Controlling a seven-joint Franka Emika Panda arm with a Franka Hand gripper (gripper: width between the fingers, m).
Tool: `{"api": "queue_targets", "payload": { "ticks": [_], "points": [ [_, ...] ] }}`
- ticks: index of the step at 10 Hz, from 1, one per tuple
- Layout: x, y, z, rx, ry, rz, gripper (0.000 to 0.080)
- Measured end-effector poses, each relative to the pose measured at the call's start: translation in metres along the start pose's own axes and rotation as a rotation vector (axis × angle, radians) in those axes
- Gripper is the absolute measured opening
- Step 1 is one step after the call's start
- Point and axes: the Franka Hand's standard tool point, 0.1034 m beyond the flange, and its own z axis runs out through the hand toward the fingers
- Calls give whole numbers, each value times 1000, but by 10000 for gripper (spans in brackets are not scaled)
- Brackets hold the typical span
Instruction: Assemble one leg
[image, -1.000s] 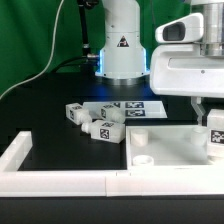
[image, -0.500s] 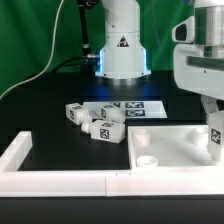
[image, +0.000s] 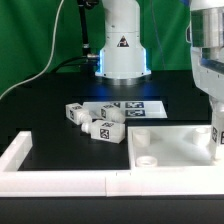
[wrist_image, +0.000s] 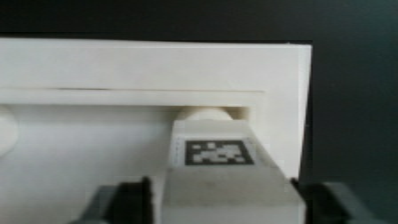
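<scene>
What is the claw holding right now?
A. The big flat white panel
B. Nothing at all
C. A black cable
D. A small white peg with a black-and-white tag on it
D: in the wrist view the claw is closed on a stubby white leg with a square tag sticker, held over the white panel.

The gripper points down, apparently clamped on the leg.
</scene>
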Motion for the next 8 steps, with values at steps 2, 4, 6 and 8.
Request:
{"api": "queue_targets", "payload": {
  "ticks": [2, 4, 6, 8],
  "points": [
    [-5, 2, 0, -34, 27, -351, 512],
    [-4, 0, 0, -50, 17, -642, 640],
    [-2, 0, 0, -53, 19, -776, 648],
    [-1, 0, 0, -62, 21, -949, 649]
  ]
}}
